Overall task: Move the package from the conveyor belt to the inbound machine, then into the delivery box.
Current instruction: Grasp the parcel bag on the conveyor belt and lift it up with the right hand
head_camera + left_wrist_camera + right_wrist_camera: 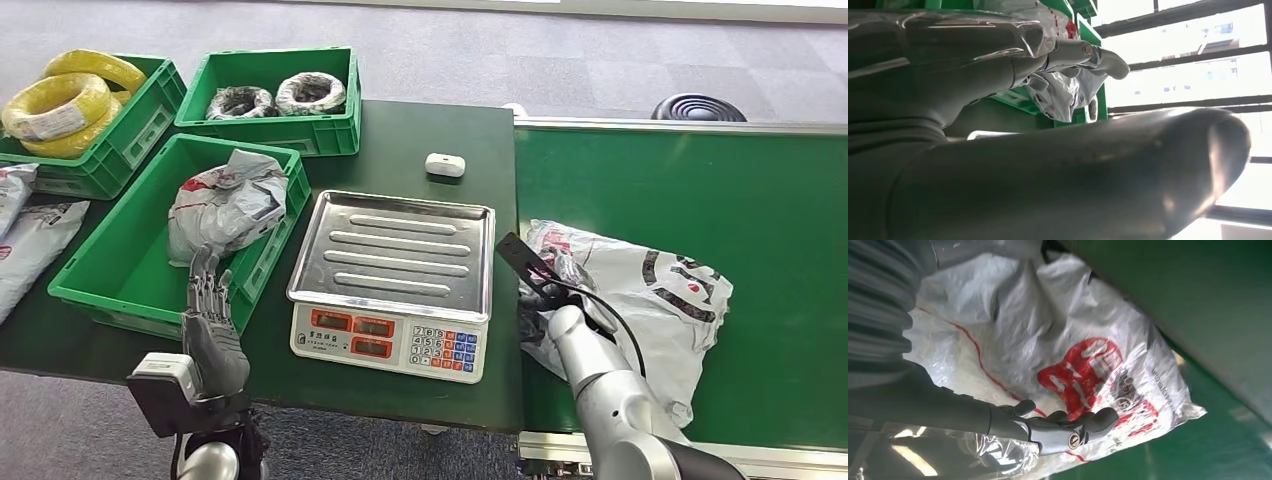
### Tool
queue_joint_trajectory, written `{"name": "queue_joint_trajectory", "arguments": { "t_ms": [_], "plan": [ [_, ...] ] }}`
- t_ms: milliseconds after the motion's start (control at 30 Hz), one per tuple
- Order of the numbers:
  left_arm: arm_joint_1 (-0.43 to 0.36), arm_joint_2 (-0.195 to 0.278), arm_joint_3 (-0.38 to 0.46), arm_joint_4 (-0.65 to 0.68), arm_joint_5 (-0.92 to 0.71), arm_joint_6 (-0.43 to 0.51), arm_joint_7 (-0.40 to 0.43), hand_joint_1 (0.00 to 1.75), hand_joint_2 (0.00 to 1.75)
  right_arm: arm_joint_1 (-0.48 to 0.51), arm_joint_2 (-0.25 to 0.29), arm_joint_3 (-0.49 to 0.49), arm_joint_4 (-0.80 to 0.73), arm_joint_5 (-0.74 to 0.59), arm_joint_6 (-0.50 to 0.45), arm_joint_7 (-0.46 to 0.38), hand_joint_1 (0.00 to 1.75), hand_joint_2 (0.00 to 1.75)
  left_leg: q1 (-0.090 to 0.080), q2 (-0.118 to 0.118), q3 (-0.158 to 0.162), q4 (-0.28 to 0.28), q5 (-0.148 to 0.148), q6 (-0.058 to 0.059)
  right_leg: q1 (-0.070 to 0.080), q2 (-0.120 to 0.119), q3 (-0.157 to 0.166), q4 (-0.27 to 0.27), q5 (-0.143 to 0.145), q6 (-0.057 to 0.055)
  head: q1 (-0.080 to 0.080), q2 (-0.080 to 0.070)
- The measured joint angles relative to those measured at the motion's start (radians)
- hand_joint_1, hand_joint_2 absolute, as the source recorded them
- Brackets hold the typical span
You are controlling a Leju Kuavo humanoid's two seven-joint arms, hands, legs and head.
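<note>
The package (pixel 640 300), a white plastic bag with red and black print, lies on the green conveyor belt (pixel 760 190), near the edge next to the desk (pixel 420 130). The right hand (pixel 548 300) rests on the package's near end; whether its fingers grip the bag cannot be determined. The left hand (pixel 212 325) is empty, fingers extended upward, beside the nearest green bin (pixel 100 270). The scale (pixel 392 285) stands between bin and belt.

The steel scale tray (pixel 392 252) lies bare, open to reach from above. At its nine o'clock the green crate (pixel 120 265) wall rises, with the left hand (pixel 212 325) just beside it. At twelve o'clock a small white case (pixel 445 165) sits on the table (pixel 420 130). The belt (pixel 700 180) beyond the package (pixel 640 290) lies open.
</note>
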Motion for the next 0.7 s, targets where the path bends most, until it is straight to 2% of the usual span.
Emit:
{"name": "queue_joint_trajectory", "arguments": {
  "t_ms": [167, 300, 700],
  "plan": [
    [0.009, -0.01, 0.016, -0.019, -0.009, -0.002, 0.006, 0.0, 0.0, 0.01, 0.024, 0.042, -0.029, 0.005, -0.005, 0.012, 1.64, 1.75, 0.0, 0.0, 0.0, 0.0, 0.0, 0.0, 0.0, 0.0, 0.0, 0.0, 0.0, 0.0, 0.0, 0.0],
    [0.013, -0.015, 0.022, -0.025, -0.01, -0.003, 0.006, 0.0, 0.0, 0.012, 0.032, 0.058, -0.039, 0.007, -0.005, 0.012, 1.75, 1.75, 0.0, 0.0, 0.0, 0.0, 0.0, 0.0, 0.0, 0.0, 0.001, 0.0, 0.0, 0.0, 0.0, 0.0],
    [0.028, -0.03, 0.041, -0.06, -0.031, -0.009, 0.019, 0.0, 0.0, 0.018, 0.033, 0.1, -0.089, -0.024, -0.028, 0.028, 1.75, 1.75, 0.0, 0.0, 0.0, 0.0, 0.0, 0.0, 0.0, 0.0, 0.0, 0.0, 0.0, 0.0, 0.0, 0.0]
  ]
}}
